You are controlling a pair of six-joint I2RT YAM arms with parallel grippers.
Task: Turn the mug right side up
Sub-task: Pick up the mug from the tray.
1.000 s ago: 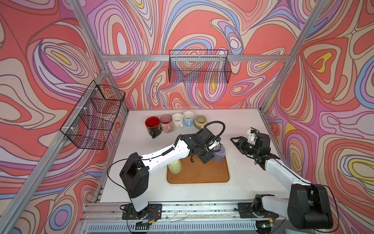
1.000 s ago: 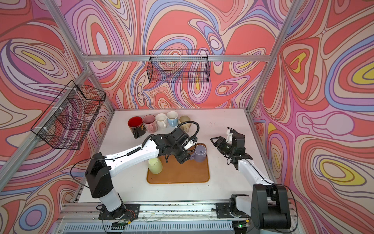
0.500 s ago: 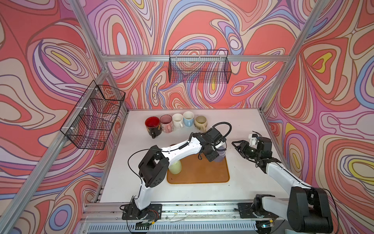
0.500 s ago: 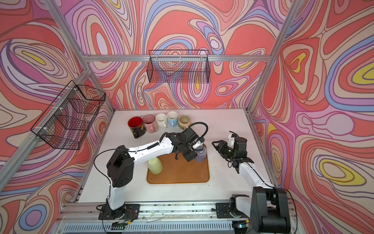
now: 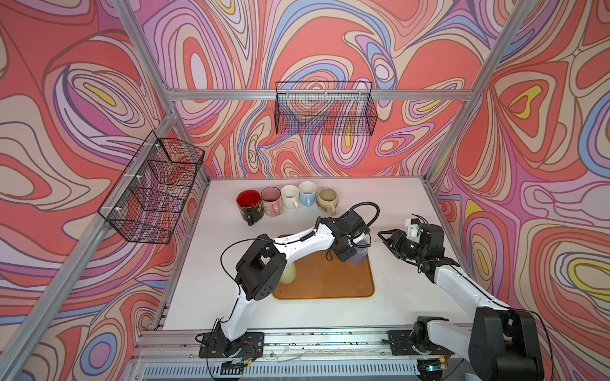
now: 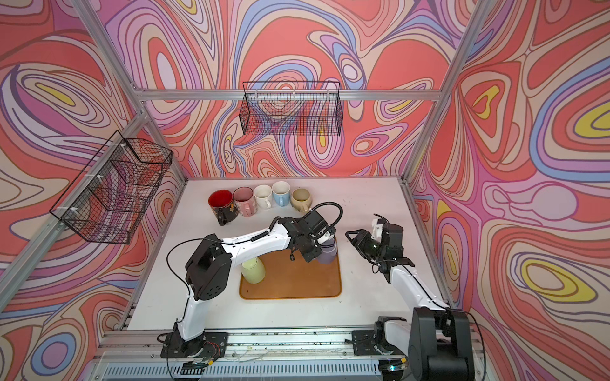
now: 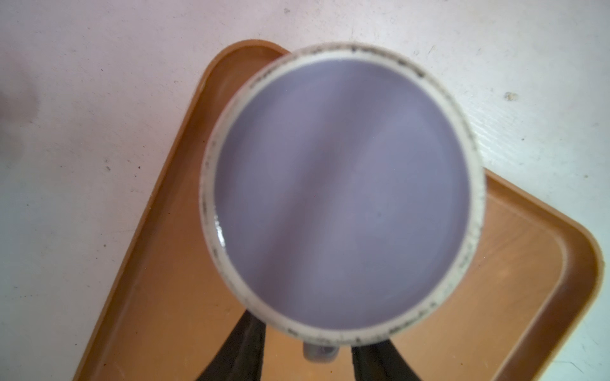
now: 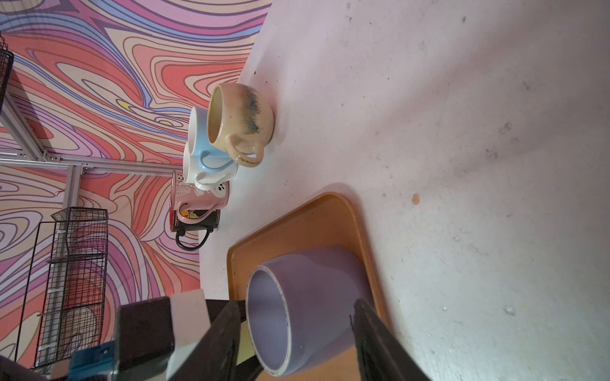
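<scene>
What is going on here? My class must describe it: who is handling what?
The left arm reaches over the orange tray to a purple mug standing upside down at the tray's far right corner. Its jaws straddle the mug's handle, but their tips are hidden, so a grip cannot be confirmed. The right arm hovers beside the tray, jaws open, touching nothing. A yellow-green mug is also upside down on the tray; five mugs stand upright behind.

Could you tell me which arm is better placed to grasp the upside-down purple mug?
Left. The left gripper sits over the purple mug, fingers flanking its handle; the right gripper hovers open beside the tray.
</scene>
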